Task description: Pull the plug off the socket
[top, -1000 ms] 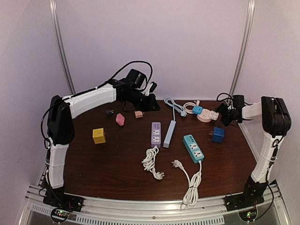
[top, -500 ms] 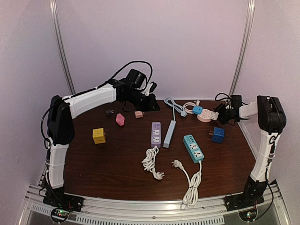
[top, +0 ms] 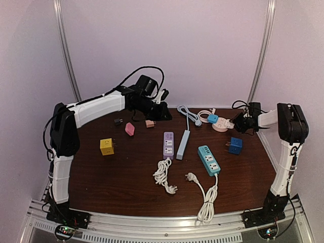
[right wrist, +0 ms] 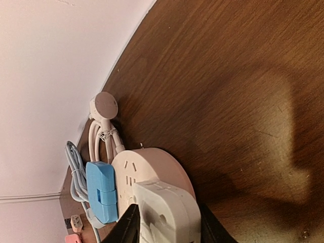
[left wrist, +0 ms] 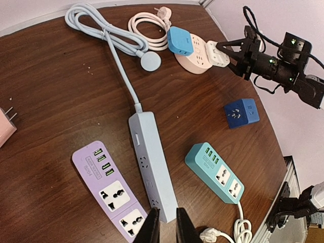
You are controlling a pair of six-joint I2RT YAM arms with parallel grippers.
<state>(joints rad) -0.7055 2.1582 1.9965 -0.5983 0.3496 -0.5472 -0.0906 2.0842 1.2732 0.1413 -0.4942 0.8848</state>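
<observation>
A round pink socket (top: 221, 126) lies at the back right of the table. A white plug (top: 229, 123) sits in its near-right side and a blue plug (top: 213, 118) in its left side. My right gripper (top: 237, 123) reaches in low from the right. In the right wrist view its fingers (right wrist: 129, 225) sit on both sides of the white plug (right wrist: 164, 207), closing on it, with the socket (right wrist: 152, 167) and the blue plug (right wrist: 101, 190) behind. My left gripper (top: 164, 112) hovers at the back centre. It (left wrist: 167, 228) is slightly open and empty.
A purple power strip (top: 168, 144), a pale blue strip (top: 183, 144) and a teal strip (top: 208, 159) lie mid-table with white cords (top: 163, 174). A blue cube (top: 235, 145) sits near the right arm. A yellow cube (top: 107, 146) and pink adapters (top: 130, 129) lie on the left.
My right gripper has moved left along the table's back right and come around the white plug on the round socket. The left arm has not moved.
</observation>
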